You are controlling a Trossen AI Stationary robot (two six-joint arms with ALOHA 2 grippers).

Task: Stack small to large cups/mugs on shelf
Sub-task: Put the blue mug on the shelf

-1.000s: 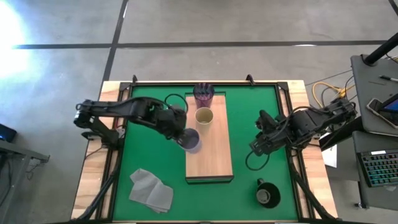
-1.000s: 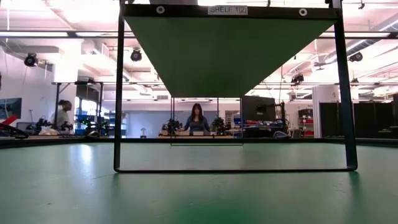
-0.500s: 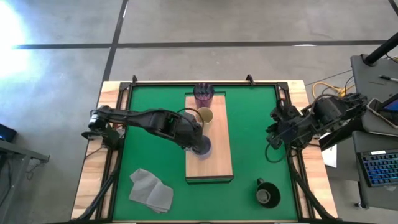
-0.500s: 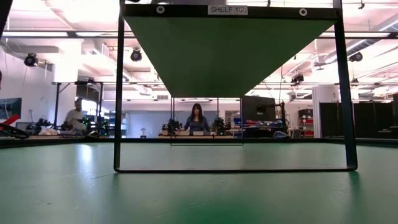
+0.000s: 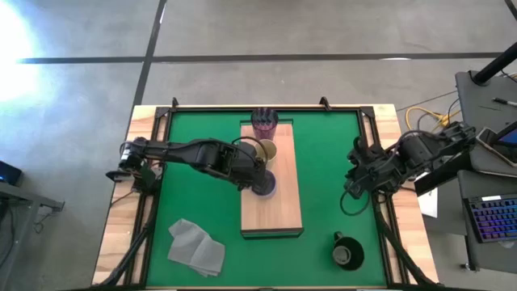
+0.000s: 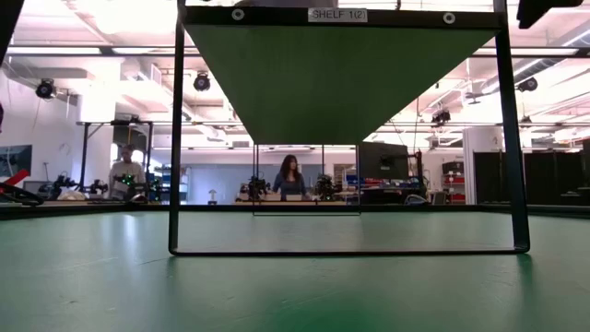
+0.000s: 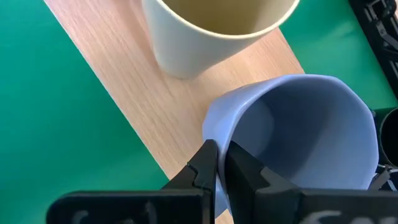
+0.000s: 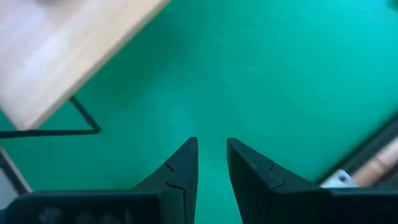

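Observation:
The light-wood shelf [image 5: 279,206] lies along the middle of the green mat. On its far end stands the dark purple ribbed tumbler [image 5: 264,121], with the cream-yellow cup [image 5: 267,150] just nearer. My left gripper [image 5: 257,179] is shut on the lavender mug [image 5: 266,186] over the shelf's middle, next to the cream cup [image 7: 211,31]. The black mug [image 5: 347,252] stands on the mat at the near right. My right gripper [image 5: 353,184] hangs over the mat's right side, its fingers a little apart and empty [image 8: 212,146]. My left gripper pinches the lavender mug's rim wall [image 7: 219,134], one finger [image 7: 242,168] inside the mug and one [image 7: 205,165] outside. The fingers come from the table's left, slanting down. The mug's mouth tips toward the gripper. Whether its base rests on the shelf I cannot tell.
A crumpled grey cloth [image 5: 196,246] lies on the mat at the near left. In the low view the shelf stands raised on a black wire frame [image 6: 175,138]. The shelf's near half [image 5: 271,218] is bare wood. People show in the room beyond the table.
My left gripper has carried the lavender mug toward the table's right, from the shelf's left edge to over its middle beside the cream cup. My right gripper has drawn back toward the table's right edge.

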